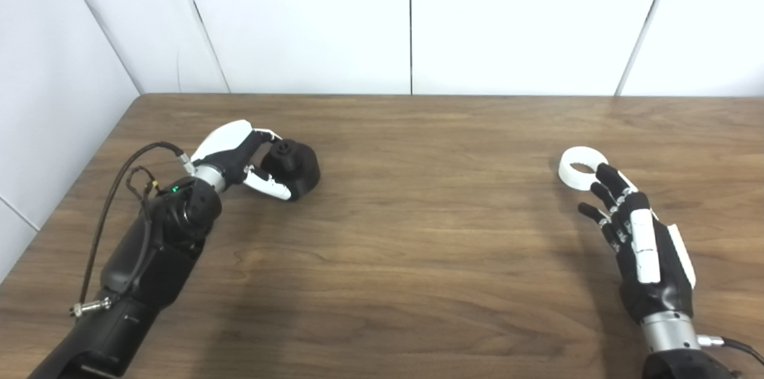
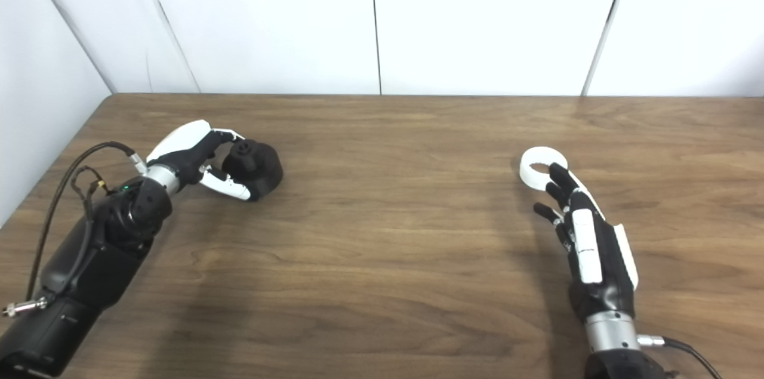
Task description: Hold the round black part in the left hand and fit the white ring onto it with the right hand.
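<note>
The round black part (image 1: pixel 293 167) sits on the wooden table (image 1: pixel 418 236) at the left, with a small knob on its top. My left hand (image 1: pixel 242 161) is cupped around it, fingers over its far side and thumb along its near side. The white ring (image 1: pixel 580 168) lies flat on the table at the right. My right hand (image 1: pixel 632 236) is just in front of the ring, fingers apart and stretched toward it. Its fingertips (image 1: pixel 604 171) are higher than the ring and hold nothing. Both also show in the right eye view: the black part (image 2: pixel 258 167) and the ring (image 2: pixel 540 166).
White wall panels (image 1: pixel 412 21) stand along the table's far edge and at the left side. A cable (image 1: pixel 119 188) loops off my left forearm. A wide stretch of bare tabletop lies between the two hands.
</note>
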